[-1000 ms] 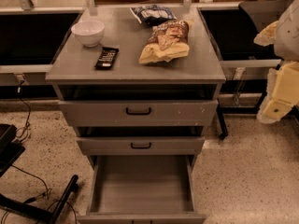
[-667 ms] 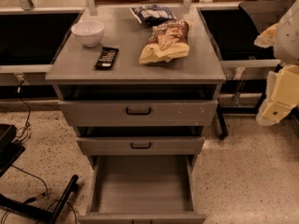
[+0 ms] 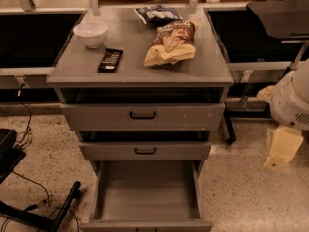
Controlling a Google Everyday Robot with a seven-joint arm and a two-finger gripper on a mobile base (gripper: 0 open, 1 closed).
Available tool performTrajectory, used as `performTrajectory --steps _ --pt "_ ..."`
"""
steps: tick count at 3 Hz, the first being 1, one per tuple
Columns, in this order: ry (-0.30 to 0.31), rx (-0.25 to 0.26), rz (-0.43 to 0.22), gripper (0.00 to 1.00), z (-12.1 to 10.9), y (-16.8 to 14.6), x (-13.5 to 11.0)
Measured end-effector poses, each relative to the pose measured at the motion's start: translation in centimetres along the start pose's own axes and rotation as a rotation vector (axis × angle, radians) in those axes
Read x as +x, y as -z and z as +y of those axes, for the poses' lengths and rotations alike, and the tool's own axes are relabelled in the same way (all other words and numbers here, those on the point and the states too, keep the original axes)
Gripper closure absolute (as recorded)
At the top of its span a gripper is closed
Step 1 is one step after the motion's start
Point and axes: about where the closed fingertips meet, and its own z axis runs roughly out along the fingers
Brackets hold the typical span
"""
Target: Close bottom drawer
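The bottom drawer (image 3: 147, 192) of the grey cabinet (image 3: 140, 71) is pulled far out. Its plain grey box is empty, and its front (image 3: 145, 224) lies at the bottom edge of the view with the handle cut off. The middle drawer (image 3: 145, 151) and the top drawer (image 3: 143, 116) above it each stand slightly out and carry black bar handles. My arm (image 3: 292, 100) hangs at the right edge, white and rounded. My gripper (image 3: 281, 151) is the cream part at its lower end, to the right of the cabinet at middle-drawer height, apart from all drawers.
On the cabinet top lie a white bowl (image 3: 91, 33), a black remote-like bar (image 3: 110, 60), a tan snack bag (image 3: 170, 43) and a blue-white bag (image 3: 157, 14). Black cables and a black stand (image 3: 34, 211) lie on the speckled floor at left. Dark counters flank the cabinet.
My arm and gripper have dropped lower on the right side, from about cabinet-top height to about middle-drawer height. The drawers have not moved.
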Motion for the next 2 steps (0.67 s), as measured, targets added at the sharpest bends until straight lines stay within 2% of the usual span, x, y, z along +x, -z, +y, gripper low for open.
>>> performTrajectory --steps 1,2 --pt "0.006 -0.034 0.062 0.00 2.89 -7.59 2.38" --pt "0.014 -0.026 0.065 0.00 2.82 -7.99 2.15"
